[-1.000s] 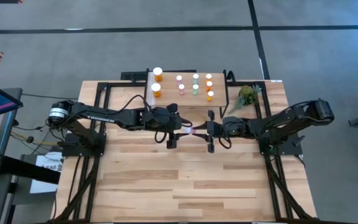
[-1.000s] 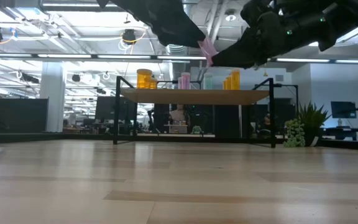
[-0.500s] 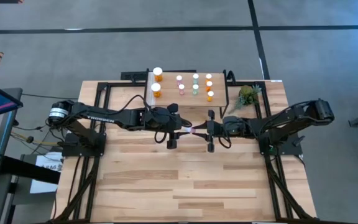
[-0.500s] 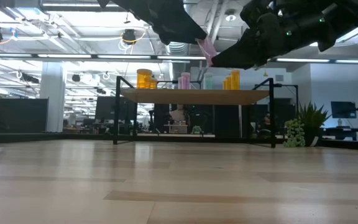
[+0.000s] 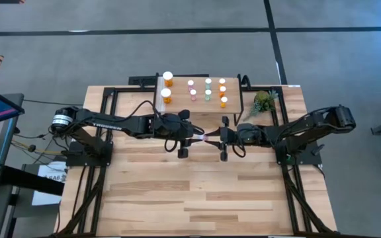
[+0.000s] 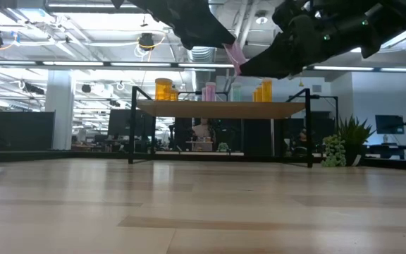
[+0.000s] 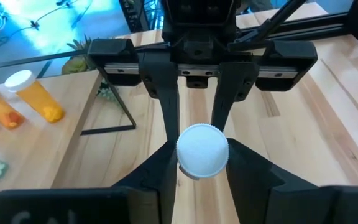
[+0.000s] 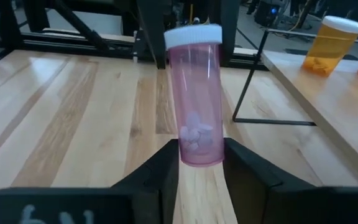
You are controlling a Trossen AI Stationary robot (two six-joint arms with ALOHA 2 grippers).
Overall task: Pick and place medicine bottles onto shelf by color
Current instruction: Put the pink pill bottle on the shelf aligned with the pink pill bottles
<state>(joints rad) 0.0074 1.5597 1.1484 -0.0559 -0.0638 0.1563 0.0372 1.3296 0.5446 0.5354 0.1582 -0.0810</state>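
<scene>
The left tool (image 5: 189, 141) and the right tool (image 5: 218, 139) meet nose to nose above the middle of the counter (image 5: 204, 192), a pink bottle (image 5: 204, 138) bridging the gap between them in what looks like a mid-air handover. In the right wrist view the right tool's fingers (image 8: 159, 163) stand at either side of the bottle's base, the pink body (image 8: 197, 106) rising between them; in the left wrist view the left tool's fingers (image 7: 164, 163) flank the white cap (image 7: 202, 149) end-on. Both tools stand partly open about the bottle, and which one actually bears its weight cannot be told. From the low view the bottle (image 6: 234, 53) hangs clear of the counter. A few pills lie loose in its base, so it is probably light; the smooth, stiff plastic wall is likely slippery, making the mid-body a safer hold than the cap, which could twist or slip. Farther back, the shelf (image 5: 178, 104) carries large orange bottles (image 5: 167, 79) at its left end, with small pink, pale green and orange bottles (image 5: 208, 89) ranked to the right. A small green plant (image 5: 264, 101) sits at the counter's far right.
</scene>
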